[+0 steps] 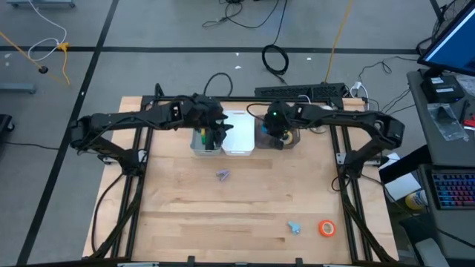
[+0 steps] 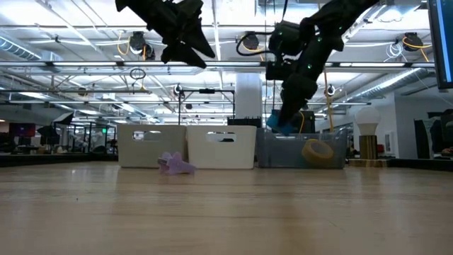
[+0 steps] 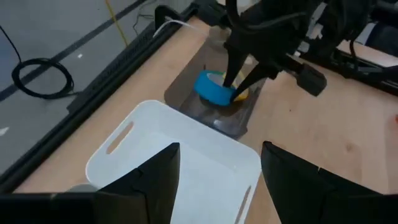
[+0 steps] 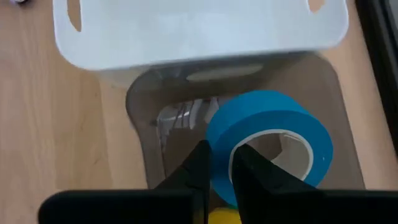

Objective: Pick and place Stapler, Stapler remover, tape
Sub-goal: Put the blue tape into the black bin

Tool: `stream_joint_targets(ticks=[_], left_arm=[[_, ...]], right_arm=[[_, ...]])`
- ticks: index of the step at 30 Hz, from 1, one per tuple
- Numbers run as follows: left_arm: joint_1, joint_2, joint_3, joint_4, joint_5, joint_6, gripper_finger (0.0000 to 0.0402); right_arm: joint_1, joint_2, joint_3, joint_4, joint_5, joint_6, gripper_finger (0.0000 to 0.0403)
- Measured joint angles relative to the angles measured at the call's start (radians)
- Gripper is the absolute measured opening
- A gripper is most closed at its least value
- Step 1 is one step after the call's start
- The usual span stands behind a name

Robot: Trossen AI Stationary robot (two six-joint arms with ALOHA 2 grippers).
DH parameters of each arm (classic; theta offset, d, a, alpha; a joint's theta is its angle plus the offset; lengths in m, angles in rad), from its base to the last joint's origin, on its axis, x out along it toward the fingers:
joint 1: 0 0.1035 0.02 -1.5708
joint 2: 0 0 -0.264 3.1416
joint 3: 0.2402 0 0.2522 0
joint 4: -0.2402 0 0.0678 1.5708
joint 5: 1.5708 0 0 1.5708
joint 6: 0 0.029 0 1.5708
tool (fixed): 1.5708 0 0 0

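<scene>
My right gripper [image 4: 221,155] is shut on the blue tape roll [image 4: 267,137] just above the smoky clear bin [image 1: 289,139] at the table's far side. A yellow tape roll [image 2: 316,150] lies inside that bin. My left gripper [image 3: 217,155] is open and hovers high over the white bin [image 3: 124,155], touching nothing. The orange tape roll [image 1: 326,228] and a pale blue stapler remover [image 1: 295,227] lie flat near the table's near right edge. A purple stapler remover [image 1: 223,175] lies mid-table. No stapler or green tape shows plainly. My right gripper pinches the blue roll's wall [image 4: 219,134], one finger [image 4: 198,165] outside the ring and one [image 4: 249,165] inside its pale centre hole. The fingers come from above, pointing down. The roll hangs tilted below them, lifted clear at about the clear bin's rim [image 2: 301,133].
Three bins stand side by side at the far edge: a grey one [image 1: 194,144] holding green and yellow things, the white one [image 1: 239,142], and the clear one. Both arms crowd over them. Bare wooden table spreads toward the near edge; metal frame rails run along both sides.
</scene>
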Motion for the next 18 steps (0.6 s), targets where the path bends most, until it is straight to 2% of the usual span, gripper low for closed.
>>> stream_joint_targets(ticks=[7, 9, 12, 18], left_arm=[[0.05, -0.066, -0.019, -0.005, 0.055, 0.028, 0.0225], [0.053, -0.085, -0.043, 0.038, 0.066, 0.029, 0.0225], [0.061, -0.144, -0.12, 0.062, 0.068, 0.006, 0.0225], [0.067, -0.298, -0.342, 0.258, 0.075, -0.086, 0.0225]], right_arm=[[-0.017, 0.085, 0.0, 0.019, 0.024, -0.068, 0.0033], [-0.023, 0.106, 0.001, 0.032, 0.022, -0.08, 0.0033], [-0.029, 0.134, 0.0, 0.034, 0.023, -0.092, 0.0033], [-0.043, 0.136, 0.0, 0.091, 0.034, -0.12, 0.0033]])
